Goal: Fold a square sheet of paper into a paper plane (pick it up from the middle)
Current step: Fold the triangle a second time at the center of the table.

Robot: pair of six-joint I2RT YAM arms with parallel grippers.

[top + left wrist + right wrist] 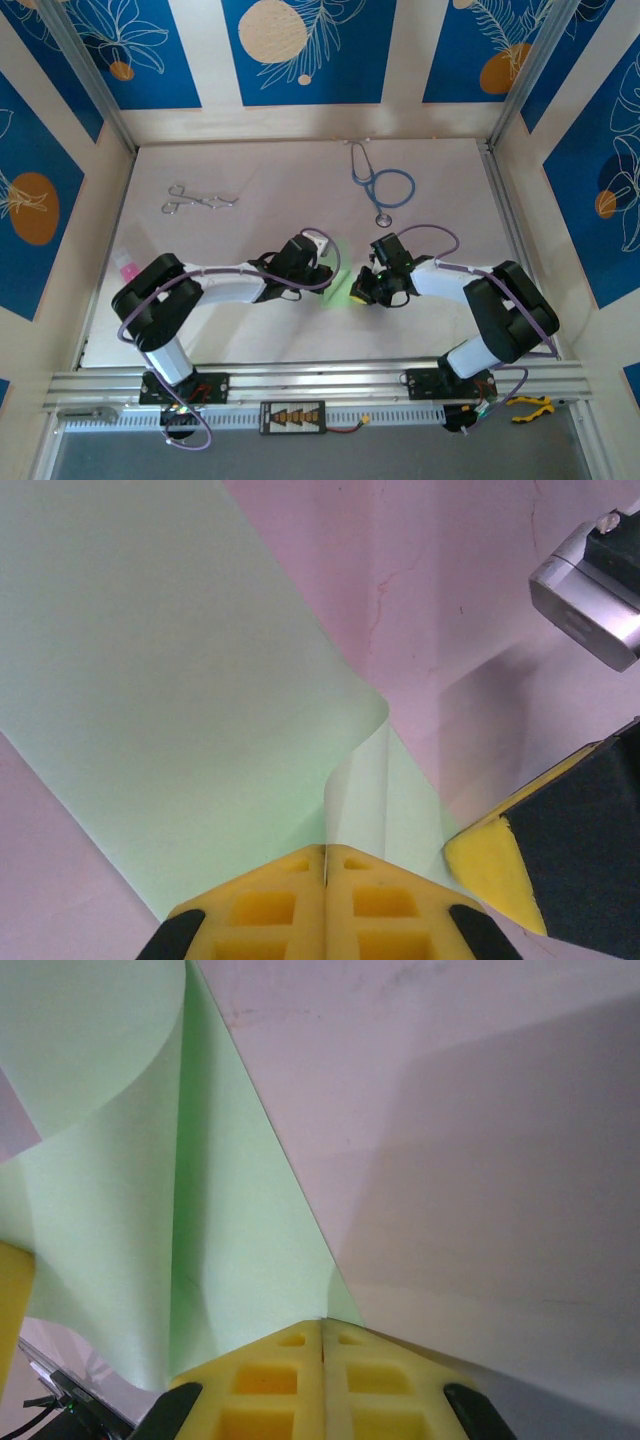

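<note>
Yellow pads of the left gripper [325, 852] sit pressed together at the bottom of its wrist view, jaws fully closed, with a raised fold of the square sheet of paper [170, 680] pinched between their tips. The right gripper [322, 1325] is closed just as tightly, and an edge of the same pale green sheet runs into the seam between its pads. From above, the pale table [250, 330] carries everything. The left arm [170, 295] and the right arm [500, 310] reach inward from the near edge, so the two grippers meet nose to nose around the middle of the table, slightly toward the near edge. The sheet lies between them, partly lifted and curled: one side bows up in a smooth curve in the right wrist view, while the rest lies flat on the table. A blue stethoscope [385, 185] rests near the far edge, right of centre, well apart from the sheet. Metal forceps [198, 199] lie toward the far left corner. A small pink bottle [125, 265] stands at the left edge, just beside the left arm's elbow.
</note>
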